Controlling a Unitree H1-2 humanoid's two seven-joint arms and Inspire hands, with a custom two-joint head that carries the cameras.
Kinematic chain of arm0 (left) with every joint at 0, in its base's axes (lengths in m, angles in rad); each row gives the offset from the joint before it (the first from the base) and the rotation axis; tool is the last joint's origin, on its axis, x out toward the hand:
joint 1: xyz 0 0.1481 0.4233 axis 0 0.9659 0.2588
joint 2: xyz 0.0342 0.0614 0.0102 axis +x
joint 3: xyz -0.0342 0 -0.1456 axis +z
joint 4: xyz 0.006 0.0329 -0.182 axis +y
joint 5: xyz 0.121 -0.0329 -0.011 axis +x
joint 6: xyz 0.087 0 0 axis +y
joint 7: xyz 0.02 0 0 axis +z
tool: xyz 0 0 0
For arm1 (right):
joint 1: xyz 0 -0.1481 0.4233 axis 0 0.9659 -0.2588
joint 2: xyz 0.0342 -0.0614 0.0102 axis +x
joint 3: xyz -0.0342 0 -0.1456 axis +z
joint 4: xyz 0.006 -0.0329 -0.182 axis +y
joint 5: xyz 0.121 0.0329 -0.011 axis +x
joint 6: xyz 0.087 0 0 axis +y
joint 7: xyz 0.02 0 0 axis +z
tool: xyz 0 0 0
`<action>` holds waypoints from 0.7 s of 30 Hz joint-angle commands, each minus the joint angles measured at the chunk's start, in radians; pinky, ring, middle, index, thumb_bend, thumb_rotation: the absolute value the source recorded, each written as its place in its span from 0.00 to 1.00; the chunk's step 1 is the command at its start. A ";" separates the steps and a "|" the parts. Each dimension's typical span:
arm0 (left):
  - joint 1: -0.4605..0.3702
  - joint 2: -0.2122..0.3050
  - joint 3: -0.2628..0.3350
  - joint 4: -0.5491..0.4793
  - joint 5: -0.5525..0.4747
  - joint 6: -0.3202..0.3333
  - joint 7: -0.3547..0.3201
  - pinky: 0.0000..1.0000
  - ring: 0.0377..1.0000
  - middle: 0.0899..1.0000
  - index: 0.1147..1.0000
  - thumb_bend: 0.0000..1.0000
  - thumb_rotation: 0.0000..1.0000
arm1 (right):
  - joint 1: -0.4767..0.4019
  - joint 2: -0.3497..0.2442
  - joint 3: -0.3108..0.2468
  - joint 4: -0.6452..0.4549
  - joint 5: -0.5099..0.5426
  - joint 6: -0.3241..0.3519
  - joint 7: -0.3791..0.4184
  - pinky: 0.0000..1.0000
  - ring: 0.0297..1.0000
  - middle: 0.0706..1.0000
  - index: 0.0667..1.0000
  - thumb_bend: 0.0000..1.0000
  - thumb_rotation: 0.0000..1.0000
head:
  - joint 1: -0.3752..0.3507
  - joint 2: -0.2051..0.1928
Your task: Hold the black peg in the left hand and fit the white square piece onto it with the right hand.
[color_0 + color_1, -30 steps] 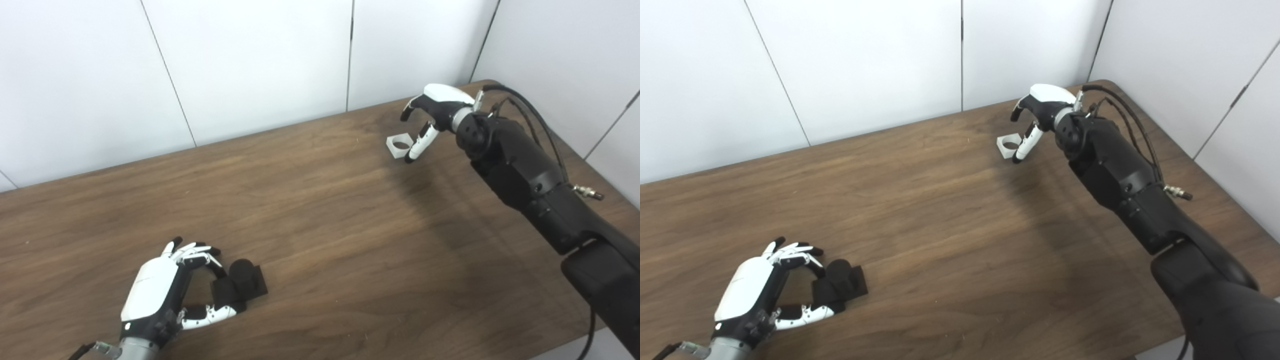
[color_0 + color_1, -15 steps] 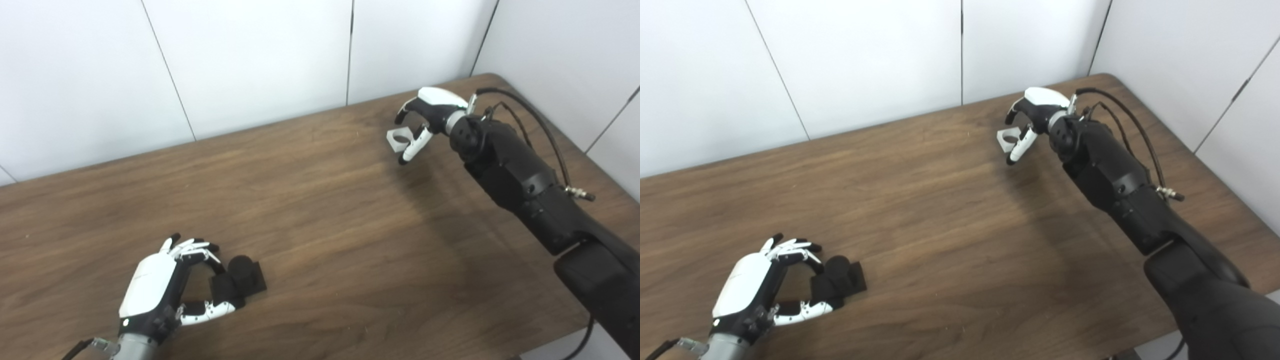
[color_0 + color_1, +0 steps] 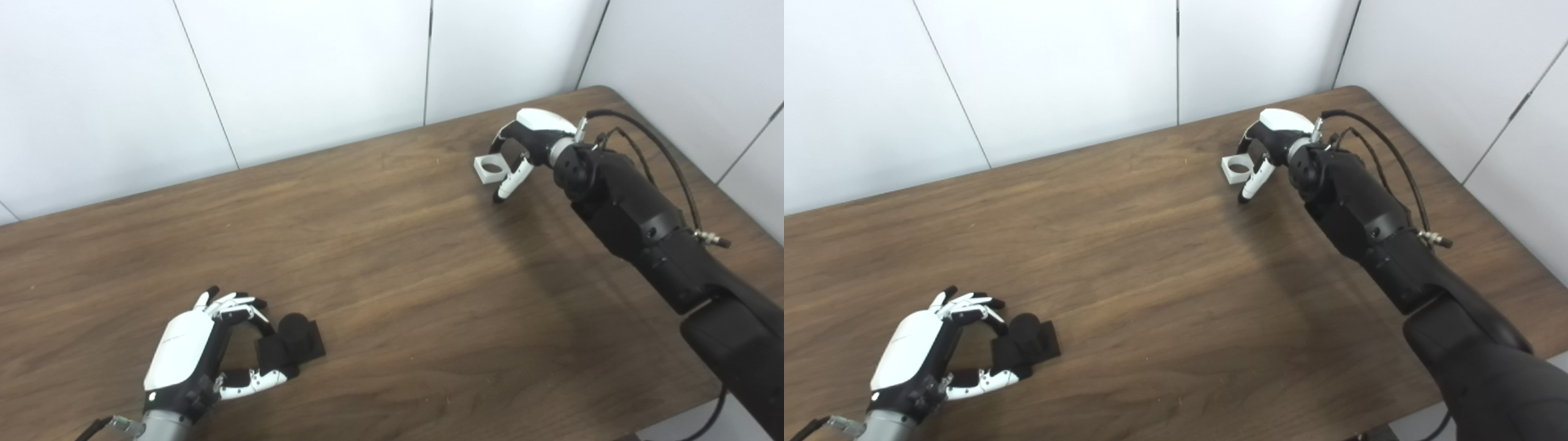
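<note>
- Near the front left corner of the brown wood-grain table (image 3: 392,257), the white-and-black left hand (image 3: 196,361) sits low at the surface, back of the hand up.
- Its curled fingers (image 3: 236,304) arch over the far side of the black peg on its square black base (image 3: 293,343), and the thumb (image 3: 254,381) reaches in along the near side.
- The hand cups the peg piece from the left, thumb tip against the base; whether the fingers actually press on it, I cannot tell, and a firm grip does not show.
- The peg piece rests flat on the table, its round post pointing up, right beside the left palm.
- Over at the far right of the table, the white-and-black right hand (image 3: 1271,147) comes in on its long black arm (image 3: 1372,226), with cables looping over the wrist.
- The white square piece with a round hole (image 3: 1237,169) has its right edge between the right hand's fingers above and thumb below; the hand is still open around it.
- Its hole faces up and most of it juts out to the left of the hand.
- The 2 task pieces lie well apart, 1 at each end of the table.
- Plain white wall panels (image 3: 306,79) stand behind the table.
</note>
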 commanded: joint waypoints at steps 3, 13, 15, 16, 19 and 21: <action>0.005 0.018 0.003 -0.010 0.005 0.008 -0.015 1.00 0.85 0.74 0.42 0.52 0.05 | -0.033 -0.033 -0.009 -0.011 -0.011 -0.021 -0.030 0.96 0.98 0.90 0.62 0.83 0.17 | -0.001 0.001; 0.004 0.019 0.003 -0.014 0.005 0.008 -0.015 1.00 0.85 0.74 0.42 0.52 0.05 | -0.026 -0.026 -0.015 -0.025 -0.004 -0.034 -0.032 0.95 0.98 0.89 0.60 0.83 0.17 | -0.004 0.004; 0.004 0.019 0.003 -0.013 0.005 0.008 -0.015 1.00 0.85 0.74 0.42 0.52 0.05 | -0.028 -0.024 -0.014 -0.026 -0.004 -0.034 -0.031 0.95 0.98 0.89 0.60 0.83 0.18 | -0.004 0.004; 0.004 0.019 0.003 -0.012 0.005 0.007 -0.014 1.00 0.85 0.74 0.42 0.52 0.05 | -0.029 -0.024 -0.013 -0.024 -0.005 -0.037 -0.033 0.95 0.97 0.89 0.60 0.83 0.18 | -0.004 0.004; 0.006 0.018 0.003 -0.007 0.005 0.005 -0.009 1.00 0.85 0.74 0.42 0.52 0.05 | -0.030 -0.024 -0.011 -0.018 -0.006 -0.047 -0.036 0.95 0.97 0.88 0.49 0.60 0.15 | -0.003 0.004; 0.006 0.018 0.003 -0.005 0.004 0.003 -0.007 1.00 0.85 0.74 0.42 0.52 0.05 | -0.030 -0.022 -0.015 -0.014 -0.003 -0.052 -0.043 0.95 0.97 0.87 0.46 0.54 0.14 | -0.003 0.004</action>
